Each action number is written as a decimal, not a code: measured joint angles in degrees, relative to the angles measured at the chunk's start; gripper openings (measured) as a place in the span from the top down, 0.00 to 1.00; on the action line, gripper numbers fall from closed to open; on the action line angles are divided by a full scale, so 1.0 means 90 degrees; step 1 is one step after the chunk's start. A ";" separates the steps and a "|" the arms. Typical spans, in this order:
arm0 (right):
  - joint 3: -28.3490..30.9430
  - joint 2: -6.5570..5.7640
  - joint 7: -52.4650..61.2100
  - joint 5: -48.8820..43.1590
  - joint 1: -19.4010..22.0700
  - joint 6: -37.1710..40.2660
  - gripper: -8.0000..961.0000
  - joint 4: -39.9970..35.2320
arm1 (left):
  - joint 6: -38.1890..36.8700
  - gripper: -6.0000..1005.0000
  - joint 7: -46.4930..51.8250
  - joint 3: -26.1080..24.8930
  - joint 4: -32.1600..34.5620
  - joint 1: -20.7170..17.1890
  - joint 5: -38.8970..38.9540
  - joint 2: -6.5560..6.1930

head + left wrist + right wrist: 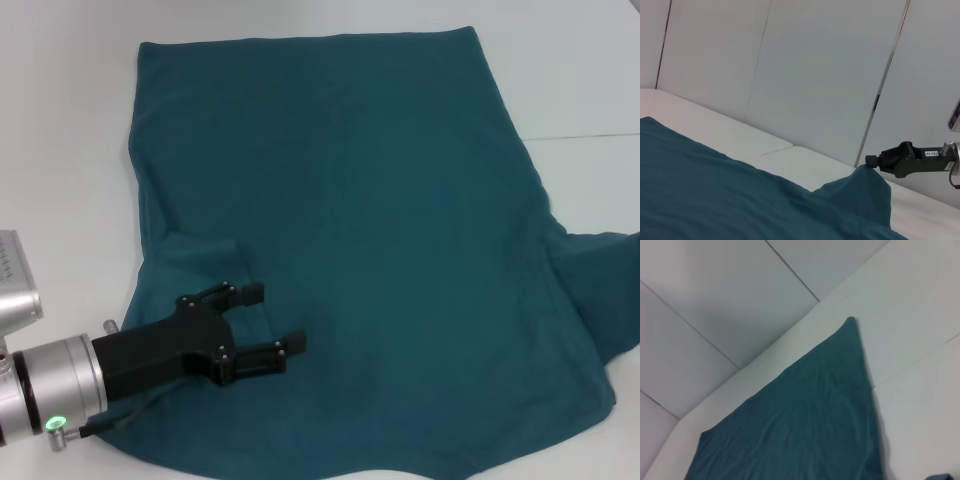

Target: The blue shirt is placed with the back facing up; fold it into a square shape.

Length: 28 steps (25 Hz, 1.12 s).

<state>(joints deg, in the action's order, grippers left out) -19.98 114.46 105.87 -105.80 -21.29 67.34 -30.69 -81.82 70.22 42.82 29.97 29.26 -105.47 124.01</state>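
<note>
Blue shirt (380, 220) beneath left pincer (272, 322)

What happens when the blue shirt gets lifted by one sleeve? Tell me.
The blue shirt is probably floppy: the sleeve raised at the right hand peaks and drapes. It likely drags rather than slides whole. It seems light, since there are soft wrinkles under the left hand.

No readable text, a small white label on the right gripper (875, 161) too small to read
</note>
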 joint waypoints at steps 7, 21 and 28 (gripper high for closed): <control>0.0006 0.0001 -0.0002 -0.0011 0.0004 -0.0277 0.99 -0.0009 | 0.0000 0.06 0.0001 -0.0012 0.0000 0.0001 0.0000 0.0000; 0.0059 -0.0014 -0.0073 -0.0010 -0.0068 -0.0962 0.98 -0.0027 | -0.0001 0.06 0.0009 -0.0053 0.0000 0.0010 0.0000 0.0000; 0.0025 -0.0056 -0.0164 -0.0010 -0.0211 -0.1170 0.98 -0.0038 | 0.0009 0.06 0.0011 -0.0051 0.0000 0.0019 0.0000 0.0000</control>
<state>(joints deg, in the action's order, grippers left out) -19.75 113.95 104.40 -105.89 -23.19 56.81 -31.03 -81.74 70.31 42.36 29.97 29.43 -105.47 124.01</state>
